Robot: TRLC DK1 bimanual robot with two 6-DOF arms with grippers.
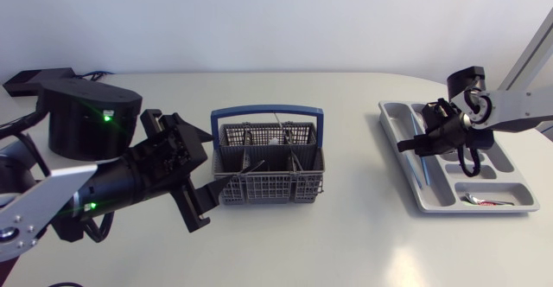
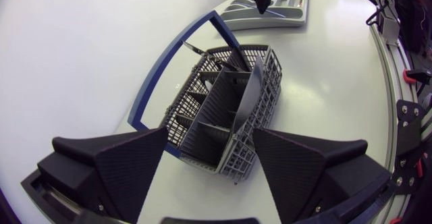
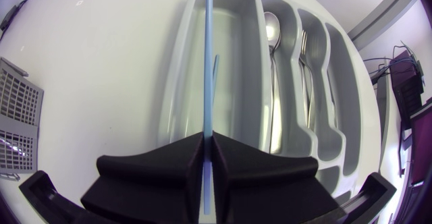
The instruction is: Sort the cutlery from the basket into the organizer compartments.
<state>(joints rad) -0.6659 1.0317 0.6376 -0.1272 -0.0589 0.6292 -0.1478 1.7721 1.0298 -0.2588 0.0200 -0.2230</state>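
The grey cutlery basket (image 1: pixel 268 162) with a blue handle stands mid-table, and a thin metal utensil (image 2: pixel 196 47) pokes out of it. My left gripper (image 1: pixel 203 192) is open just left of the basket, which lies ahead of its spread fingers (image 2: pixel 115 163). The grey organizer (image 1: pixel 497 162) sits at the right. Over its left long compartment, my right gripper (image 1: pixel 425 140) is shut on a light blue straw (image 3: pixel 208 82) that points down into that compartment. A spoon (image 3: pixel 272 28) and forks (image 3: pixel 307 48) lie in the neighbouring slots.
A small red-handled item (image 1: pixel 484 201) lies in the organizer's front cross compartment. Bare white table stretches between basket and organizer. The left arm's dark wrist joint is behind the left gripper.
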